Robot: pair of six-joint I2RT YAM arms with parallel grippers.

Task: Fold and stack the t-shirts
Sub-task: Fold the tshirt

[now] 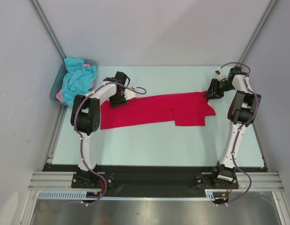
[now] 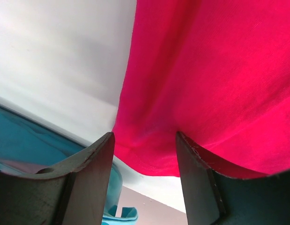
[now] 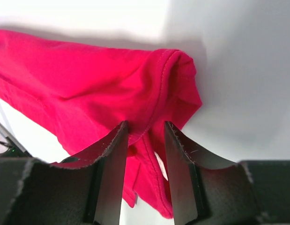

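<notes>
A soft cloth, bright crimson red t-shirt lies in a long flat band on the pale table. One end is just beside the grey-blue plastic tub and the other is well away from it. Crumpled turquoise and pink t-shirts sit heaped inside the tub.

The left gripper is at the shirt end nearest the tub. Its jaws stand wide apart, with the cloth edge lying in the gap and not clamped. The right gripper is at the end farthest from the tub. Its jaws are set narrow around a bunched, hemmed fold but do not pinch it yet.

The main risk seems to be an uneven hold when the jaws close. If the right gripper pulls away from the tub while the left gripper has no bite, the whole red t-shirt would likely slide and skew, spoiling the straight band. The left jaws could also close on only the top layer, so a lift would peel the fold open. A bunched pinch can slip out when pulled, leaving a creased corner.
</notes>
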